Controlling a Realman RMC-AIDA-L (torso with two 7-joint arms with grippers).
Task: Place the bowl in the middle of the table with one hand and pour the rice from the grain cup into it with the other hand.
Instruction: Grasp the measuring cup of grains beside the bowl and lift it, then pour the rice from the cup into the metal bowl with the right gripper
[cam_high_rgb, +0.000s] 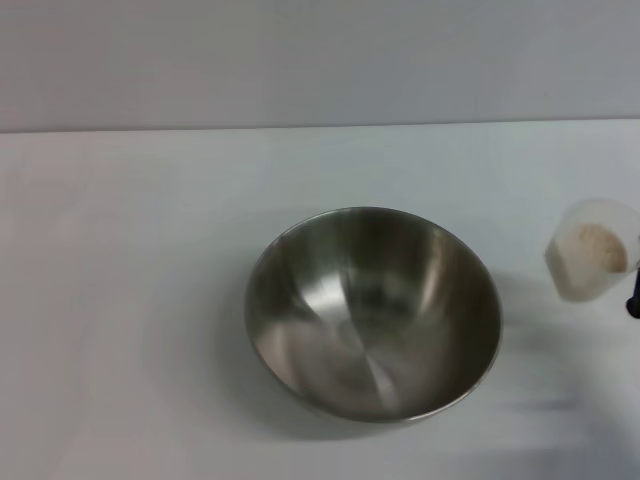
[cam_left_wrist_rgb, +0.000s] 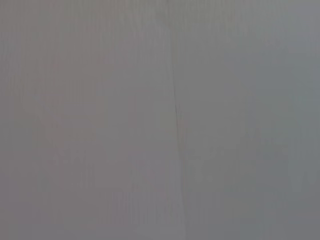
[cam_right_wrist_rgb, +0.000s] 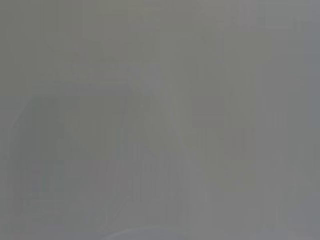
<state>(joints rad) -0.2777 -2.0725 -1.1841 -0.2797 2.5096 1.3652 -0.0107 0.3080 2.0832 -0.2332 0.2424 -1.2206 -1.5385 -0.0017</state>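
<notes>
- Bowl (cam_high_rgb: 373, 312) sits upright on the table (cam_high_rgb: 130, 300), roughly centred in the head view, slightly toward the near edge. Steel inside is bare, no grains in it.
- Grain cup (cam_high_rgb: 592, 250) is at the far right edge of the head view, well apart from the bowl's rim, tipped so its open mouth faces the camera. Can't tell whether it touches the table or is lifted off it.
- Rice (cam_high_rgb: 600, 246) shows as a small beige mass inside the cup.
- Right gripper (cam_high_rgb: 633, 300): only a dark sliver at the frame's right edge, just beside the cup's lower right side. Jaws are closed, gripping the cup.
- Left gripper: not visible in the head view; jaw state can't be told.
- Left wrist view: flat grey field with one thin faint vertical line, nothing identifiable.
- Right wrist view: flat grey with vague pale shapes, nothing identifiable.
</notes>
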